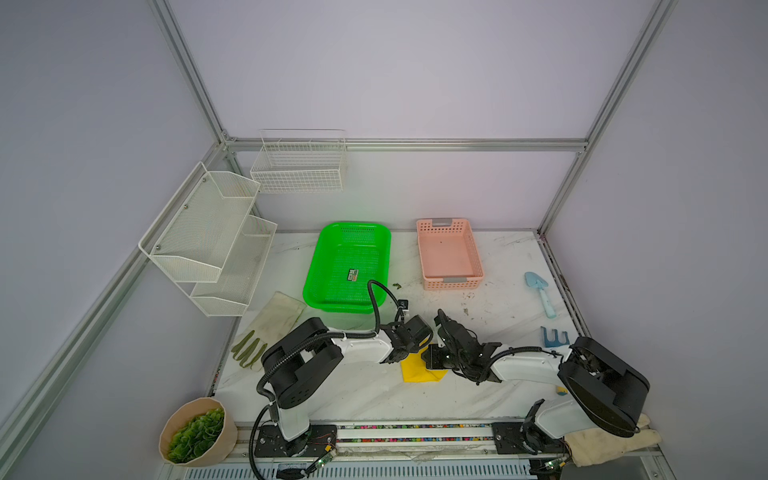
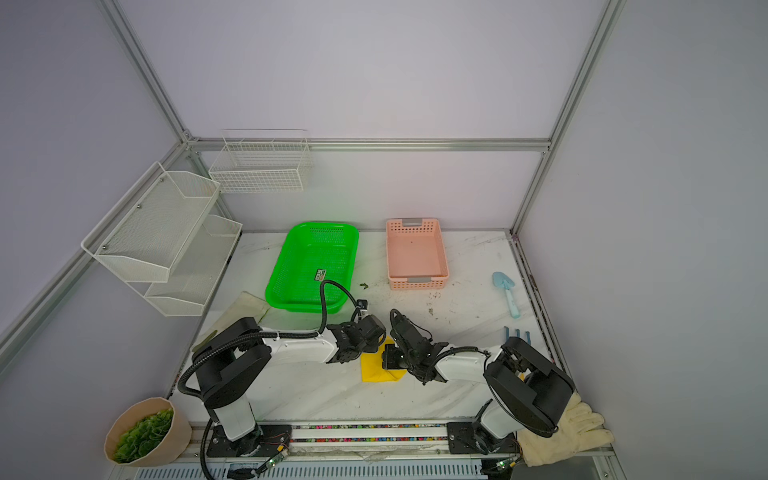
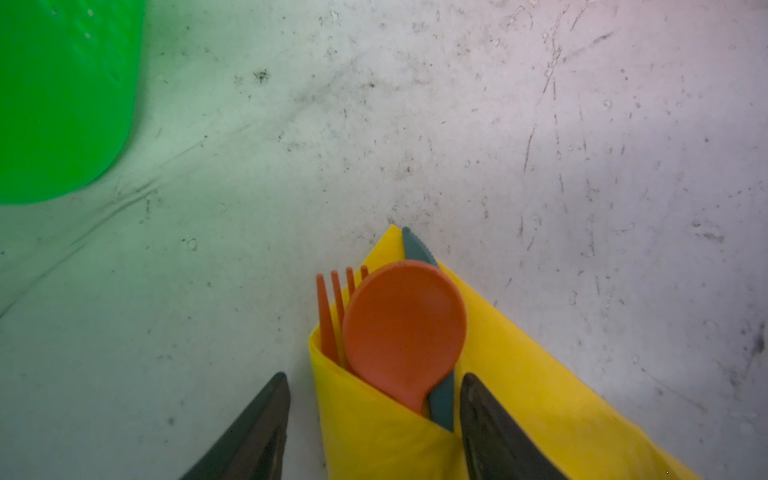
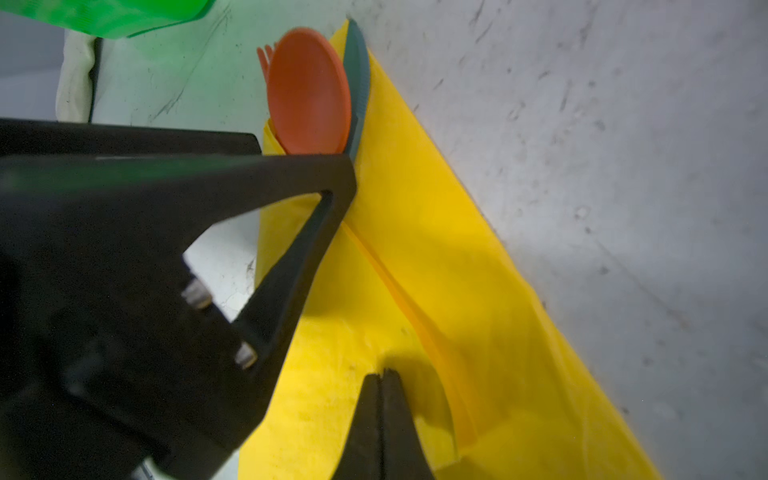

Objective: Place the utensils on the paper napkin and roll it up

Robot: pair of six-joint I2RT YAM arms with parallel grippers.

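Two grippers work over the napkin (image 1: 419, 370), which lies near the front middle of the table. One flap is folded over the cutlery, so only the heads stick out past a corner. The left gripper (image 3: 374, 376) stands wide and holds nothing: one finger is on bare table beside the fold, and the other is on the yellow sheet just past the knife. The right gripper (image 4: 382, 374) is closed to a point over the wrapped part, lower down the handles. Whether it presses the paper I cannot tell.

The roll looks begun, not finished, because a broad flap lies flat beside the knife. To do it well, I would pin the bundle with the closed tip. Then I would push the folded edge over toward the loose flap, low and slowly, since thin paper creeps and tears. Watch the spoon (image 3: 403, 324) on top, the fork (image 3: 332, 307) beneath it and the knife (image 3: 415, 245) alongside. Any of them may slide out of the open end.

Pale walls in a metal frame enclose a white table (image 1: 353, 399), which is scuffed and gritty and may snag the paper. A mesh shelf (image 1: 199, 232) and a wire basket (image 1: 297, 170) hang on the walls. The green basket (image 1: 311, 282) sits near the left arm, and the pink basket (image 1: 453, 284) is further back. A cream glove (image 1: 278, 316) and a blue shovel (image 1: 540, 291) lie toward the sides, well apart from the napkin.
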